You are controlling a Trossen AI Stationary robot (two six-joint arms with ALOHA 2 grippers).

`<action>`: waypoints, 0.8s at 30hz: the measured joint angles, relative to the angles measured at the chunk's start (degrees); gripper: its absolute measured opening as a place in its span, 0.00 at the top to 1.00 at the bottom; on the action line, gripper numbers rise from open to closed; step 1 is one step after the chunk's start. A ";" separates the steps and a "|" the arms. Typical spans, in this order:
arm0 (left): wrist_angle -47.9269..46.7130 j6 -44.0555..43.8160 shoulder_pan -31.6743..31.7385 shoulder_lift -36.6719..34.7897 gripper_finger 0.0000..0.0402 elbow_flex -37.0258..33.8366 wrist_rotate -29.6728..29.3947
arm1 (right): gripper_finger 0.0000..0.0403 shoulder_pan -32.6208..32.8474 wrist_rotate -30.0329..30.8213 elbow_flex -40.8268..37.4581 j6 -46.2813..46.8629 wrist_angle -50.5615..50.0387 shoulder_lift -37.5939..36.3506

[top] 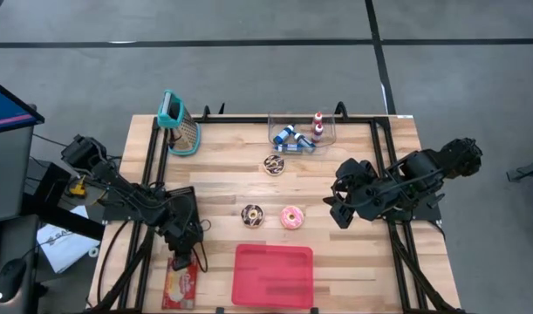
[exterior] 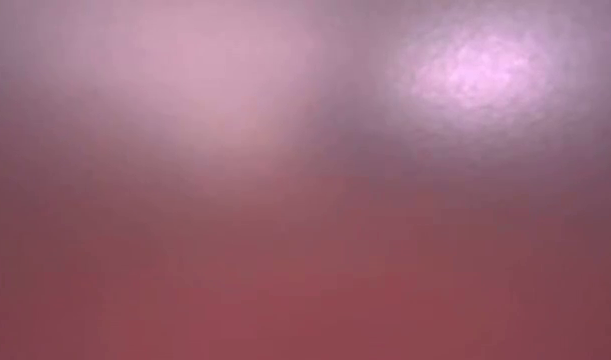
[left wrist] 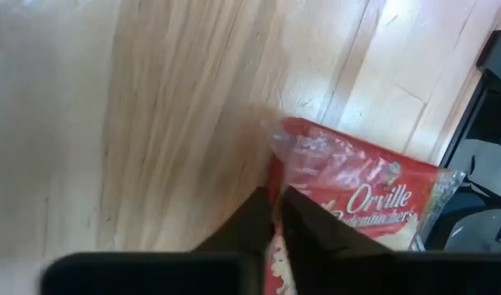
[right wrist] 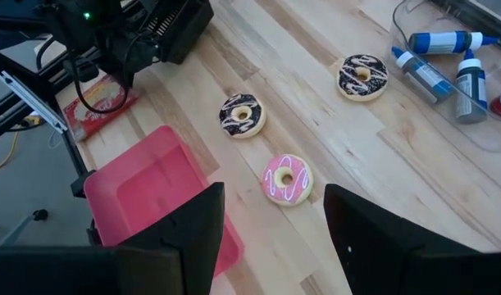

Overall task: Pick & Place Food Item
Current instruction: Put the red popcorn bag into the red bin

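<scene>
Red foil, crinkly and thin: the popcorn packet (top: 181, 284) lies flat at the table's (top: 336, 183) front-left corner, just beside the left side of the pink tray (top: 274, 276). My left gripper (left wrist: 275, 225) is pinched shut on the packet's upper edge, the fingers (left wrist: 303, 233) nipping only a narrow strip of wrapper. That is a slim hold, I judge, so I should lift straight and slowly, letting the packet hang before I swing it toward the tray; a quick sideways pull could slide the foil out. The tray is close, so the carry can be short and low. My right gripper (right wrist: 270, 225) waits with its fingers spread, above the right part of the table, near the pink doughnut (top: 292, 217) and well clear of my path.
</scene>
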 joint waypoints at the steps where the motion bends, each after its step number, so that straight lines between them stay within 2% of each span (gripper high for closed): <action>1: -0.02 0.00 0.00 0.00 0.97 0.00 0.02 | 0.50 0.00 0.00 0.00 -0.01 0.00 -0.01; 7: 1.01 0.00 0.00 -0.02 1.00 0.16 1.84 | 0.50 -0.02 0.00 0.00 0.04 -0.15 0.00; 13: 0.62 1.57 -0.01 -0.04 1.00 3.72 1.70 | 0.50 -0.02 0.04 0.00 0.90 -0.19 0.00; 19: -4.18 3.79 0.00 -0.04 1.00 8.55 -0.77 | 0.50 -0.02 0.09 0.00 1.46 -0.17 0.01; 24: -12.10 6.78 0.41 -2.21 1.00 14.05 -6.09 | 0.50 -0.02 0.13 0.00 1.46 -0.17 0.01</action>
